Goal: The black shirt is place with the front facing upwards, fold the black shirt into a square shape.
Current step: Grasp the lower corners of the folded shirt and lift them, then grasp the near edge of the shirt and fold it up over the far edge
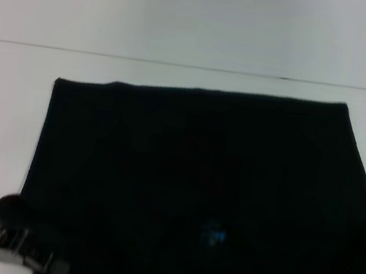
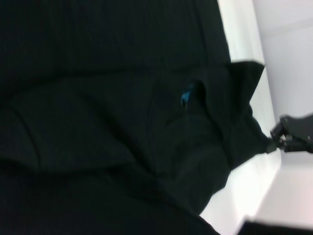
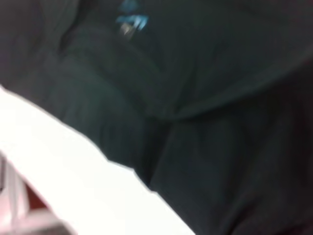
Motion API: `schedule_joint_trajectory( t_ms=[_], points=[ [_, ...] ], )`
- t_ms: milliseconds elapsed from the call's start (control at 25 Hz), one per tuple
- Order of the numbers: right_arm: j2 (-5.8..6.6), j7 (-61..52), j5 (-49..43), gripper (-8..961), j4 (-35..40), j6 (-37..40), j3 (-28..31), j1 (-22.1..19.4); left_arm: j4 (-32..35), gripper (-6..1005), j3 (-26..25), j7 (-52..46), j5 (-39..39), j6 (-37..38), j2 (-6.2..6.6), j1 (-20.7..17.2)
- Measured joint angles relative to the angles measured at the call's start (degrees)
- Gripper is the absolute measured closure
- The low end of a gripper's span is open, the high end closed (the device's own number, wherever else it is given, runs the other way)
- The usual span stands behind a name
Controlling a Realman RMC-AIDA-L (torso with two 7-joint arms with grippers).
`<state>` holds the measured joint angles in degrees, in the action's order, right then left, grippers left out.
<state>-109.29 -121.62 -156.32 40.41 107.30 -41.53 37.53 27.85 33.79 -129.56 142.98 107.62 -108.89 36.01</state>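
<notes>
The black shirt (image 1: pixel 192 165) lies spread over the white table (image 1: pixel 178 75), its blue neck mark (image 1: pixel 213 235) toward the near edge. No lettering shows. My left gripper (image 1: pixel 40 259) sits at the shirt's near left corner, beside a raised lump of cloth (image 1: pixel 9 207). My right gripper is outside the head view. It shows in the left wrist view (image 2: pixel 273 140), where a lifted, creased corner of the shirt (image 2: pixel 239 127) is drawn to a point at its tip. The right wrist view shows the shirt (image 3: pixel 220 122) and the neck mark (image 3: pixel 131 22) close up.
Bare white table surface lies to the left of the shirt (image 1: pixel 0 125) and behind it. A thin dark seam (image 1: pixel 179 63) runs across the far side. The table's near edge (image 3: pixel 29 196) shows in the right wrist view.
</notes>
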Motion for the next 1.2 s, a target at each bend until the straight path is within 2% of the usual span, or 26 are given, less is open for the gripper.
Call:
schedule_joint_trajectory(
  t_ms=[200,320,440,600,760,880,960,1000,1080,1120,1160,1200],
  points=[
    [-2.25,3.32,-3.02,900,-0.33,1.18,0.48,-0.53,-1.23,955,3.99,0.2,1.78,2.11,-0.29,0.53],
    [-2.36,3.46,-1.57,900,-0.47,0.57,2.54,-0.55,-1.81,955,5.19,0.73,1.81,2.03,-0.47,1.2],
    [-1.64,3.46,1.48,900,-1.55,0.33,5.87,-0.37,-1.45,955,4.12,1.42,1.12,0.87,-0.54,1.6],
    [-0.01,1.8,7.44,900,-4.97,-1.93,13.16,0.33,-0.84,955,-2.63,1.6,-1.09,-3.87,-0.17,2.17],
    [1.43,-1.62,14.69,900,-7.28,-5.73,20.38,0.37,-1.03,955,-13.06,1.16,-4.2,-9.59,0.5,2.35],
    [2.14,-2.66,21.41,900,-9.99,-9.95,23.74,-0.04,-1.32,955,-18.3,1.01,-6.47,-14.8,0.3,2.07],
    [2.05,-2.8,25.23,899,-12.17,-14.32,24.73,-0.29,-1.75,955,-20.91,1.23,-8.92,-19.24,-0.34,1.56],
    [1.91,-2.77,26.52,899,-13.11,-16.07,24.98,-0.42,-2.69,955,-22.28,2.28,-11.91,-22.92,-1.05,1.06],
    [1.09,-1.79,29.71,899,-14.99,-21.99,25.28,-0.64,-3.35,955,-22.67,3.34,-13.64,-24.81,-1.55,0.81],
    [-0.25,-0.44,31.56,899,-15.59,-27.32,25.25,-0.62,-3.9,955,-22.9,4.68,-15.45,-26.57,-2.14,0.63],
    [-0.25,-0.44,31.56,899,-15.59,-27.32,25.25,-0.62,-4.32,954,-22.99,5.83,-16.88,-28.0,-2.69,0.46],
    [-0.95,0.12,32.17,899,-15.75,-29.49,25.15,-0.51,-4.65,954,-23.01,7.11,-18.55,-29.49,-3.53,0.31]
  ],
)
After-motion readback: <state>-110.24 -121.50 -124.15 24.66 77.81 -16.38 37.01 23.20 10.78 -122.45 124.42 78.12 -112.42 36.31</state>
